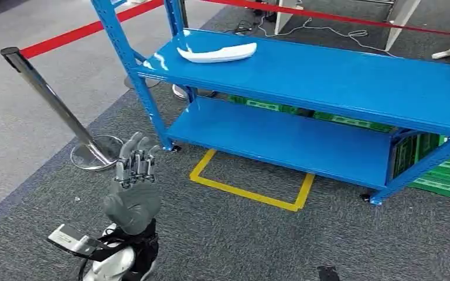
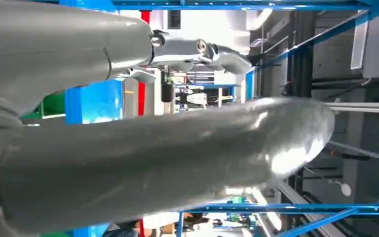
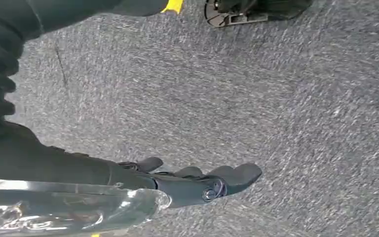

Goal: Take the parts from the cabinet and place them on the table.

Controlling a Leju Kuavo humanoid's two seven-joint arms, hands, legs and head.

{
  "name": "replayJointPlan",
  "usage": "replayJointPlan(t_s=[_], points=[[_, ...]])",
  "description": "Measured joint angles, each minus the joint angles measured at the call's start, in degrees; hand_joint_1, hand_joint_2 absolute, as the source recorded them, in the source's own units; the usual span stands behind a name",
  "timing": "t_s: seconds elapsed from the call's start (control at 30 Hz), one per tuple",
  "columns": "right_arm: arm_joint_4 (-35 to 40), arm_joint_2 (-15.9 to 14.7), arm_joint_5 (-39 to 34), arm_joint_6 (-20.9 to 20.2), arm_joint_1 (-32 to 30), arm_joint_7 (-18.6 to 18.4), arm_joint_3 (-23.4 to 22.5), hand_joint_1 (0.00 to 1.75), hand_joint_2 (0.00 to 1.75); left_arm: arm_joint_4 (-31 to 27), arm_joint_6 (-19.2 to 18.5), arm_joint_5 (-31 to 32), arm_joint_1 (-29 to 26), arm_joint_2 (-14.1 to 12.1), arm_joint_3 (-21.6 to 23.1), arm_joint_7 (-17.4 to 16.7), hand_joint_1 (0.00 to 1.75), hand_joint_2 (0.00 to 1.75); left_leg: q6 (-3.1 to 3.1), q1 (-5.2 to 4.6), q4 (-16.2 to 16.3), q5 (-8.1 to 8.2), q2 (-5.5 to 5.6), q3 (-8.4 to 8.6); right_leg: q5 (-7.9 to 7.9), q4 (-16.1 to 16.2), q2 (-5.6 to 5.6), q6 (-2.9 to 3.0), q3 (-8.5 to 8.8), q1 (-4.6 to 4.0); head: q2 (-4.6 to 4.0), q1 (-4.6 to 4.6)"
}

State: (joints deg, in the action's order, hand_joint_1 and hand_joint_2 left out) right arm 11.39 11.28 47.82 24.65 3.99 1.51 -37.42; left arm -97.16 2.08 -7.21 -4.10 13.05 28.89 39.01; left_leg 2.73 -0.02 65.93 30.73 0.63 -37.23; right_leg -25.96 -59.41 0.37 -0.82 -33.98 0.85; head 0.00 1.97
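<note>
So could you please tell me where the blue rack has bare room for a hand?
The top blue metal shelf lies bare right of the curved white plastic part. The lower shelf is bare too. Green crates crowd behind its right end. The left robot hand hangs short.

Blue rack (image 1: 351, 82), both shelves same glossy blue. White part (image 1: 218, 54) on top shelf. Grey left hand (image 1: 133, 187), darker segmented fingers (image 1: 135, 167) w/ silver bits; black wrist below. Dark grey speckled carpet (image 1: 240, 240); lighter grey floor (image 1: 12, 117) beside. Yellow tape outline (image 1: 252, 190) on carpet. Red barrier belt (image 1: 82, 32), chrome post (image 1: 47, 93). Green crates (image 1: 445, 175) w/ pale lettering behind rack. Right hand (image 3: 197, 182) dark grey/black over speckled carpet.
</note>
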Motion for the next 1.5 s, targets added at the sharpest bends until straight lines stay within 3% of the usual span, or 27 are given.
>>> replayJointPlan(t_s=[0.07, 0.1, 0.17, 0.23, 0.27, 0.3, 0.4, 0.43, 0.47, 0.53, 0.57, 0.6, 0.63, 0.73, 0.77, 0.87, 0.93, 0.97, 1.07, 1.1, 1.13, 1.17, 1.23, 1.27, 1.3, 1.43, 1.5], points=[[0.0, -0.02, -0.15, -0.07, -0.13, 0.24, -0.17, 0.0, 0.0, 0.15, -0.24, 0.02, -0.08, -0.02, -0.09, 0.0, 0.0, 0.0, 0.33, 0.26, 8.09, 2.76, -0.01, -4.11, -0.04, -0.01, -0.21, 0.07, -0.01, 0.02, 0.0, -0.02], [0.0, -0.02, -0.28, -0.13, -0.13, 0.46, -0.24, 0.0, 0.0, 0.18, -0.37, 0.28, -0.16, -0.02, -0.15, 0.0, 0.0, 0.0, 0.39, 0.41, 8.67, 2.1, -0.02, -4.49, -0.05, -0.01, -0.2, 0.05, 0.02, 0.06, 0.0, -0.02], [0.0, -0.02, -0.26, -0.26, -0.06, 0.77, -0.28, 0.0, 0.0, 0.18, -0.75, 0.92, -0.17, -0.02, -0.2, 0.0, 0.0, 0.0, 0.45, 0.61, 3.15, -2.14, -0.03, -1.94, -0.11, -0.01, -0.17, -0.07, 0.16, 0.29, 0.0, -0.02], [0.02, -0.02, 0.02, -0.15, -0.05, 0.81, -0.39, 0.0, 0.0, 0.11, -1.33, 1.53, -0.17, 0.02, -0.22, 0.0, 0.0, 0.0, 0.72, 0.96, -6.0, -6.19, -0.41, 2.85, -0.24, -0.02, -0.01, -0.75, 0.39, 0.39, 0.0, 0.09], [0.02, -0.07, 0.18, 0.04, -0.03, 0.79, -0.5, 0.0, 0.0, 0.09, -1.53, 1.92, -0.1, 0.09, -0.22, 0.0, 0.0, 0.0, 0.61, 0.82, -8.36, -5.27, -0.33, 3.87, -0.44, -0.47, 0.12, -1.29, 0.1, -0.01, 0.0, 0.54], [0.02, -0.07, 0.17, 0.33, -0.05, 0.65, -0.61, 0.0, 0.0, 0.02, -1.62, 2.21, -0.18, 0.2, -0.26, 0.0, 0.0, 0.0, -0.33, 0.84, -8.0, -5.26, -0.14, 3.47, -0.22, -0.06, 0.08, -1.67, 0.02, -0.04, 0.0, 0.22], [0.02, -0.07, 0.2, 0.63, -0.03, 0.26, -0.81, 0.0, 0.0, -0.09, -1.6, 2.36, -0.22, 0.28, -0.42, 0.0, 0.0, 0.0, -1.68, 0.67, -8.33, -5.48, -0.13, 3.41, -0.08, 0.53, -0.05, -2.7, 0.4, 0.31, 0.0, 0.2], [0.02, -0.07, 0.17, 0.63, 0.0, 0.28, -1.0, 0.0, 0.0, -0.06, -1.6, 1.1, -0.22, 0.44, -0.44, 0.0, 0.0, 0.0, -2.03, 0.77, -8.43, -5.56, -0.15, 3.57, -0.85, -0.36, -0.08, -2.86, -0.1, 0.37, 0.0, 0.0], [0.02, -0.07, 0.2, 0.85, 0.03, 0.37, -1.2, 0.0, 0.0, 0.0, -1.6, 0.02, -0.21, 0.44, -0.52, 0.0, 0.0, 0.0, -2.41, 0.72, -8.42, -5.49, -0.18, 3.6, -2.61, -2.88, -0.08, -2.9, -1.22, 0.32, 0.0, -0.31], [0.02, -0.07, 1.16, 2.14, -0.07, 0.2, -1.51, 0.0, 0.0, 0.42, -1.38, -2.1, -0.24, 0.48, -0.9, 0.0, 0.0, 0.0, -2.79, 0.44, -8.42, -5.44, -0.22, 3.57, -7.1, -12.4, -0.06, -2.89, -5.63, 0.22, 0.0, -0.55], [0.02, -0.07, 1.97, 2.95, -0.14, -0.55, -1.51, 0.0, 0.0, 0.66, -1.22, -2.56, -0.26, 0.52, -1.01, -0.04, 0.0, 0.0, -2.93, 0.28, -8.41, -5.4, -0.2, 3.59, -8.26, -16.09, -0.05, -2.88, -7.4, 0.18, 0.0, -0.52], [0.02, -0.07, 3.35, 4.09, -0.17, -2.1, -1.49, 0.0, 0.0, 0.92, -1.09, -2.97, -0.27, 0.55, -1.16, -0.09, 0.0, 0.0, -2.97, 0.14, -8.41, -5.37, -0.17, 3.65, -8.01, -17.46, -0.05, -2.78, -8.2, 0.15, 0.0, -0.55], [0.02, -0.07, 4.71, 4.96, -0.15, -3.86, -1.4, 0.0, 0.0, 1.14, -0.98, -3.41, -0.26, 0.57, -1.29, -0.13, 0.0, 0.0, -2.99, 0.08, -8.4, -5.35, -0.1, 3.75, -6.55, -15.96, -0.05, -2.65, -7.58, 0.11, 0.0, -0.52], [0.02, -0.07, 6.84, 5.36, -0.08, -6.56, -0.59, 0.0, 0.0, 1.49, -0.92, -4.13, -0.21, 0.63, -1.31, -0.31, 0.0, 0.0, -2.63, 0.07, -8.38, -5.07, 0.09, 4.29, 0.41, -2.09, -0.05, -1.98, -0.8, -0.03, 0.0, -0.59], [0.02, -0.07, 7.04, 5.33, 0.03, -6.82, -0.44, 0.0, 0.0, 1.58, -0.92, -4.28, -0.18, 0.63, -1.31, -0.31, 0.0, 0.0, -2.32, -0.35, -8.22, -4.96, 0.09, 4.15, -0.56, -0.47, -0.01, -1.95, 0.2, -0.25, 0.0, -0.52], [0.02, -0.07, 7.23, 3.72, -0.12, -7.58, -0.13, 0.0, 0.0, 1.79, -1.66, -4.44, -0.09, 0.55, -1.29, -0.24, 0.0, 0.0, -1.59, -0.12, -8.44, -5.27, 0.11, 4.08, -0.26, -0.31, 0.18, -1.37, -0.03, -0.51, 0.0, -0.42], [0.02, 0.0, 7.45, 2.38, -0.08, -8.59, -0.02, 0.0, 0.0, 1.82, -2.65, -3.89, 0.08, 0.48, -1.0, -0.09, 0.0, 0.0, -0.9, -0.06, -8.26, -4.73, 0.09, 4.08, 0.13, 0.16, 0.07, -0.6, 0.19, -0.03, 0.0, -0.52], [0.02, 0.0, 7.56, 2.14, 0.02, -8.92, -0.02, 0.0, 0.0, 1.82, -3.04, -3.57, 0.22, 0.42, -0.9, -0.09, 0.0, 0.0, -0.46, -0.08, -6.67, -3.43, -0.01, 3.37, 0.13, 0.22, 0.08, -0.4, 0.19, 0.06, 0.0, -0.03], [0.02, 0.0, 8.39, 1.36, -0.07, -9.73, 0.13, 0.0, 0.0, 1.82, -6.06, -3.13, 0.31, 0.2, -0.66, -0.07, 0.0, 0.0, 0.26, 0.25, 6.3, 2.51, -0.03, -2.97, 0.11, 0.21, -0.15, -0.08, 0.11, 0.11, 0.0, 0.15], [0.02, 0.0, 8.5, 1.18, -0.1, -9.73, 0.15, 0.0, 0.0, 1.9, -7.16, -3.06, 0.25, 0.11, -0.66, -0.07, 0.0, 0.0, 0.34, 0.34, 8.63, 2.75, -0.03, -4.26, 0.11, 0.2, -0.17, -0.08, 0.11, 0.12, 0.0, 0.18], [0.02, 0.0, 8.9, 0.76, -0.1, -9.53, 0.2, 0.0, 0.0, 1.92, -8.11, -2.64, 0.14, 0.07, -0.72, -0.07, 0.0, 0.0, 0.36, 0.4, 8.22, 1.67, -0.04, -4.17, 0.11, 0.19, -0.15, -0.09, 0.14, 0.15, 0.0, 0.15], [0.02, 0.0, 9.38, 0.39, -0.09, -9.27, 0.42, 0.0, 0.0, 1.92, -9.32, -2.34, 0.11, 0.11, -0.76, -0.07, 0.0, 0.0, 0.33, 0.47, 5.63, -0.51, -0.04, -3.03, 0.09, 0.18, -0.11, -0.13, 0.17, 0.21, 0.0, 0.17], [0.02, 0.0, 9.46, 0.17, -0.02, -9.07, 0.66, 0.0, 0.0, 1.88, -11.04, -2.25, 0.12, 0.28, -0.87, -0.07, 0.0, 0.0, 0.31, 0.6, -3.5, -5.26, -0.2, 1.52, 0.0, 0.18, 0.0, -0.47, 0.37, 0.44, 0.0, 0.17], [0.02, -0.02, 9.49, 0.15, -0.04, -9.03, 0.79, 0.0, 0.0, 1.84, -11.32, -2.25, 0.15, 0.28, -0.94, -0.07, 0.0, 0.0, 0.4, 0.67, -6.92, -5.88, -0.42, 3.29, -0.06, 0.12, 0.08, -0.9, 0.32, 0.22, 0.0, 0.31], [0.02, -0.02, 9.51, 0.15, -0.04, -9.03, 0.87, 0.0, 0.0, 1.82, -11.5, -2.23, 0.18, 0.46, -0.98, -0.07, 0.0, 0.0, -0.32, 0.59, -8.52, -5.21, -0.07, 3.76, -0.27, -0.3, 0.19, -1.34, 0.0, -0.04, 0.0, 0.46], [0.02, -0.02, 9.55, 0.11, -0.07, -9.03, 0.96, 0.0, 0.0, 1.82, -11.69, -2.23, 0.02, 0.65, -1.49, -0.07, 0.0, 0.0, -2.09, 0.65, -8.6, -5.7, -0.02, 3.6, -0.11, 0.46, -0.01, -2.73, 0.04, 0.29, 0.0, 0.33], [0.02, -0.02, 9.6, 0.11, -0.02, -9.0, 0.96, 0.0, 0.0, 1.82, -11.83, -2.23, 0.01, 0.72, -1.75, -0.07, 0.0, 0.0, -2.7, 0.58, -8.59, -5.63, -0.08, 3.68, -3.57, -4.61, -0.05, -2.86, -2.0, 0.22, 0.0, -0.37]])
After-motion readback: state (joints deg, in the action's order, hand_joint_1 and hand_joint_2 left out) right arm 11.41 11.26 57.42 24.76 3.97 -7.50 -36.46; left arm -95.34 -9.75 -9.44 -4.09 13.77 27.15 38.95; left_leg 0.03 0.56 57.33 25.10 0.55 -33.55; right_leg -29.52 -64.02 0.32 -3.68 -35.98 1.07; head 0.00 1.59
